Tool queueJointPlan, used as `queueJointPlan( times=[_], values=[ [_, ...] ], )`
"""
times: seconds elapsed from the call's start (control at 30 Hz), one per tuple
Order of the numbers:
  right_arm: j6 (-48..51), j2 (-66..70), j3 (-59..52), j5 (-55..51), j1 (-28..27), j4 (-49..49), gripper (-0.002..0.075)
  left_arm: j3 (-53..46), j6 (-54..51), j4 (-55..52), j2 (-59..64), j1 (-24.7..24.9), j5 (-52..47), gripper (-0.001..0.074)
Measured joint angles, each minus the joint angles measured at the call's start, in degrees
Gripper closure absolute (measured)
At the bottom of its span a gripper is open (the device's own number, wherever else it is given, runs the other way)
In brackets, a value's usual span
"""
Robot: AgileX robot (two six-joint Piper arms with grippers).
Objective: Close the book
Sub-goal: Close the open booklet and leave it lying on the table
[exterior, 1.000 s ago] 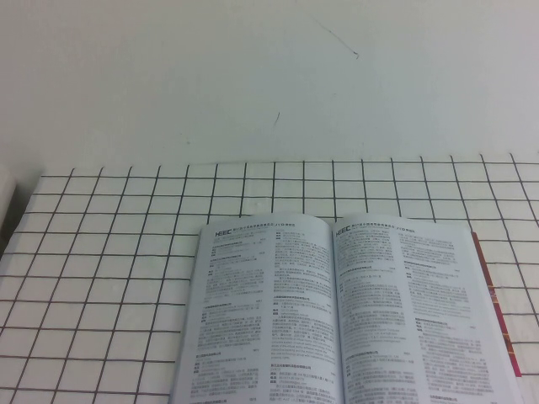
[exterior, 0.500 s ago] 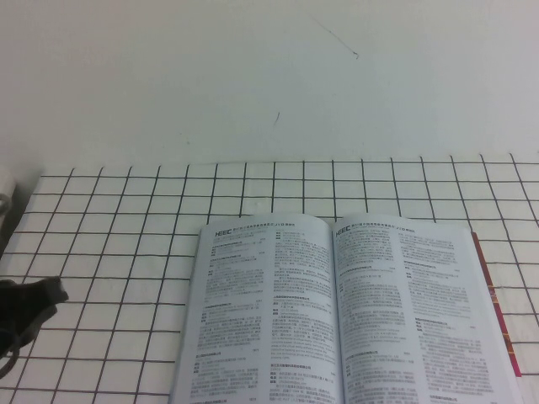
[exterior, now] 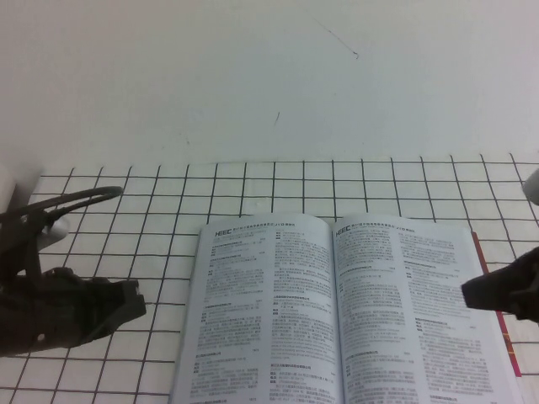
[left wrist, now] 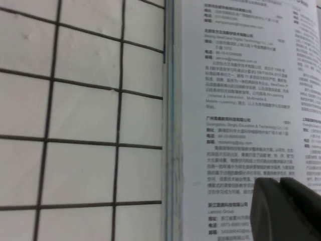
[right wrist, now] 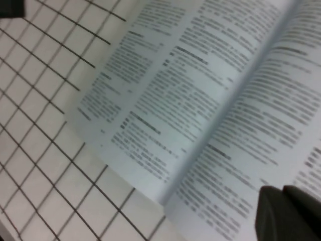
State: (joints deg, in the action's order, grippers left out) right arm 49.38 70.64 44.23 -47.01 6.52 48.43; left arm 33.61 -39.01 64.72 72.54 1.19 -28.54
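While the open book [exterior: 337, 311] lies flat on the grid-lined table cover [exterior: 126, 210], it sits between the two grippers, pages up and spine running away from the robot.

The left gripper [exterior: 135, 300] hangs low over the grid cover. Its tip points at the book's left page, whose outer edge is near that tip but apart from it. In the left wrist view the dark fingers [left wrist: 286, 208] look pressed together along a thin seam, with nothing between them. Printed text of the page [left wrist: 241, 100] lies under and ahead of them, and bare grid squares [left wrist: 85, 110] are off to one side.

The right gripper [exterior: 468, 295] is at the opposite side of the book. Its tip reaches just over the right page's outer edge, and the red cover edge [exterior: 497, 311] shows under and just behind it. Its fingers [right wrist: 288, 213] in the right wrist view also appear clenched on nothing. Both pages and the centre fold [right wrist: 200, 100] spread out ahead of them. Whether they touch the paper cannot be told.

A thin cable loop [exterior: 76, 200] arches above the left arm, behind its jaws.
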Motion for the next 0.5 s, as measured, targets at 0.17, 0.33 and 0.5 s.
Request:
queueJointPlan(
  times=[0.17, 0.33, 0.5],
  values=[
    [10.7, 12.4, 1.8, 1.3, 2.9, 9.5, 0.0729, 0.0, -7.5, 8.3, 5.2, 0.0, -1.8, 0.0738],
    [13.2, 21.8, 7.5, 2.1, 7.9, 10.9, 0.0729, 0.3, -13.3, 13.8, 10.7, 0.0, -3.2, 0.0738],
    [13.6, 28.4, 12.2, 3.3, 10.9, 11.4, 0.0729, 0.5, -19.8, 20.2, 16.5, 0.0, -2.3, 0.0738]
  ],
)
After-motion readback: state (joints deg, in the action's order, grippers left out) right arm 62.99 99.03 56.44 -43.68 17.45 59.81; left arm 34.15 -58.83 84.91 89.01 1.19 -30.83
